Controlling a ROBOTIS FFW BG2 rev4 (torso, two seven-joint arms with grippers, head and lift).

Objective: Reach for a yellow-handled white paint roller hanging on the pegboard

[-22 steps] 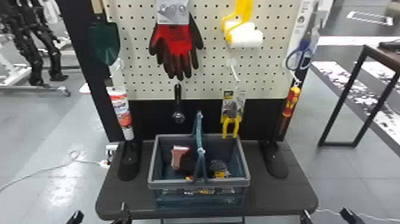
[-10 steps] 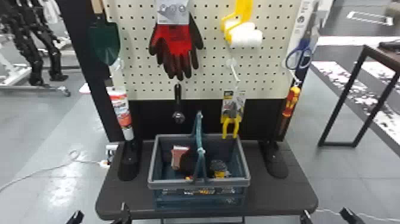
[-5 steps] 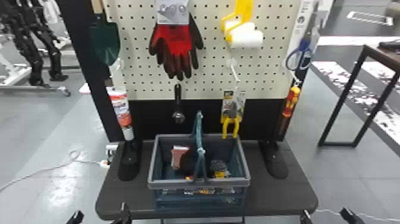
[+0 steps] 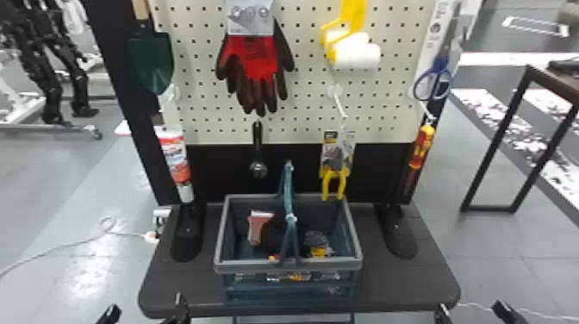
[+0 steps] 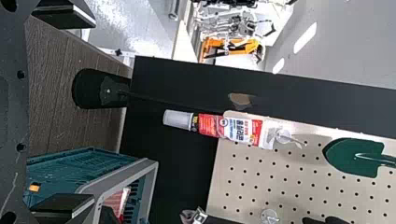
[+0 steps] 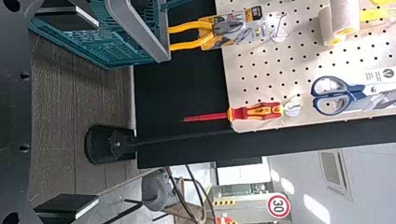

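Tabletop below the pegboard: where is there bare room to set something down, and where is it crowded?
Two patches of tabletop are bare: between the basket, left black foot and front edge; and between basket, right black foot and front edge. The middle is crowded: the basket stands there with items inside, yellow-handled pliers hanging by its back rim.

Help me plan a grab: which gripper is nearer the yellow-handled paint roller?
Right. The right gripper is well below the paint roller and somewhat to its right; the left gripper is also well below it, but farther off to its left.
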